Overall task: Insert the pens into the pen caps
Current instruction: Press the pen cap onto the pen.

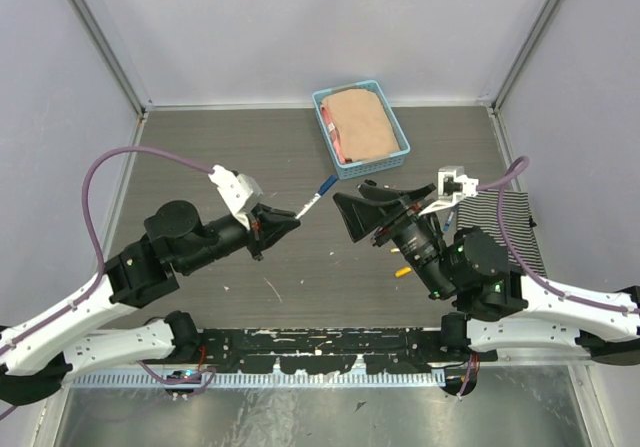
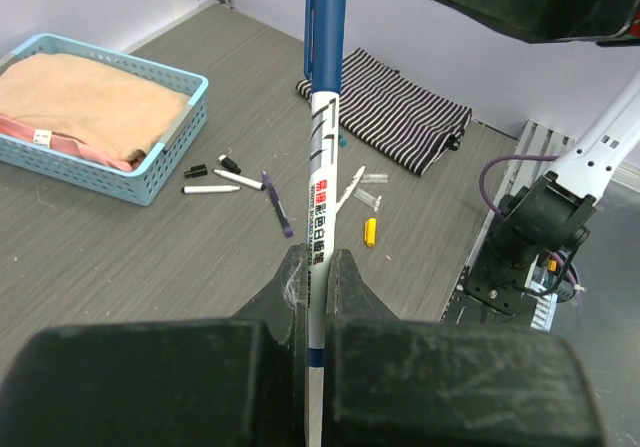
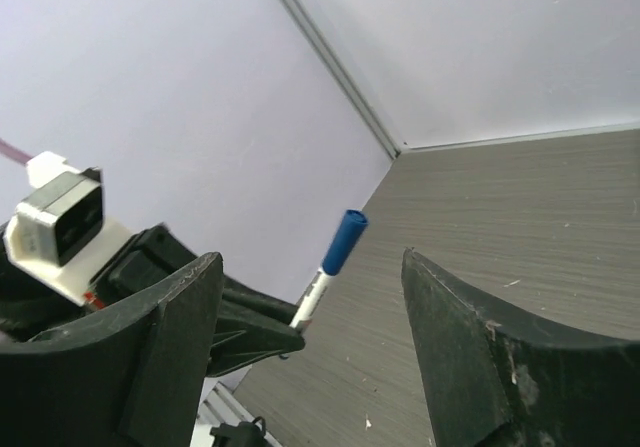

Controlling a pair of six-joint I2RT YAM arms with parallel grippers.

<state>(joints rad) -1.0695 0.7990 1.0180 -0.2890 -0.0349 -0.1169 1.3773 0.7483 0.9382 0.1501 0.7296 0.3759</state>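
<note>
Top external view: beyond both claws, a blue basket [image 1: 372, 168] sits on the tabletop [image 1: 200, 167]. The right claw [image 1: 350, 217] gapes empty. Facing it, the left claw [image 1: 293, 223] pinches a white pen [image 1: 308, 205], its blue cap [image 1: 325, 186] near the open jaws. Loose pens [image 2: 212, 189] lie ahead.

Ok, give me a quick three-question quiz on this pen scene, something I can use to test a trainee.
1. True or false: the right gripper is shut.
2. What does the left gripper hold? A: nothing. B: a white pen wearing a blue cap. C: a striped cloth.
3. Fill in: the folded peach cloth lies in the blue ____.

Key:
1. False, its jaws stand wide apart with nothing between them.
2. B, the pen lies roughly level between the closed fingers.
3. basket.
</note>
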